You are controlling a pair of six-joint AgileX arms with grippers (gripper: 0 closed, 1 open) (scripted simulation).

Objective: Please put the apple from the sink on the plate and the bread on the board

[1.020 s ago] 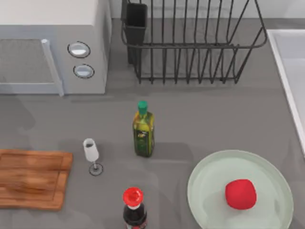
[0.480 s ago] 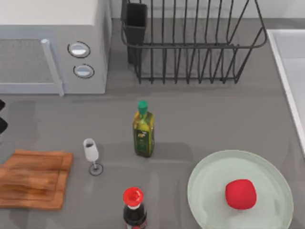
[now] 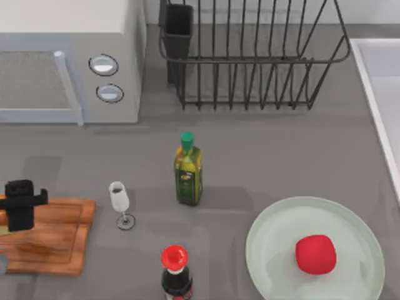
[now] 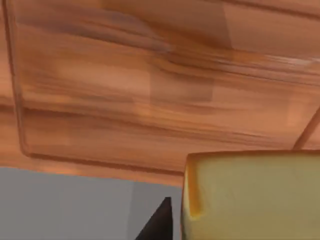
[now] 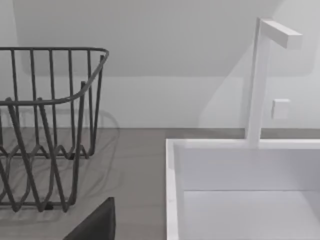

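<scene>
The red apple (image 3: 315, 254) lies on the mint-green plate (image 3: 275, 234) at the front right of the counter. My left arm (image 3: 22, 203) reaches in from the left edge over the brown wooden board (image 3: 59, 240). In the left wrist view the yellow bread (image 4: 250, 195) hangs close above the board (image 4: 125, 95), with one dark finger (image 4: 157, 222) beside it and my left gripper shut on it. The white sink (image 3: 381, 69) runs along the right edge. The right wrist view looks at the sink (image 5: 172, 190) past one dark finger (image 5: 97, 225) of my right gripper.
A wine glass (image 3: 120, 203) stands just right of the board. An olive-oil bottle (image 3: 188, 170) and a red-capped dark bottle (image 3: 175, 272) stand mid-counter. A microwave (image 3: 69, 59) and a wire dish rack (image 3: 250, 56) line the back. A faucet (image 5: 260, 80) rises behind the sink.
My left arm has come in from the left edge and now hangs over the board, which was bare a second ago. Apple, plate and bottles have not moved.
</scene>
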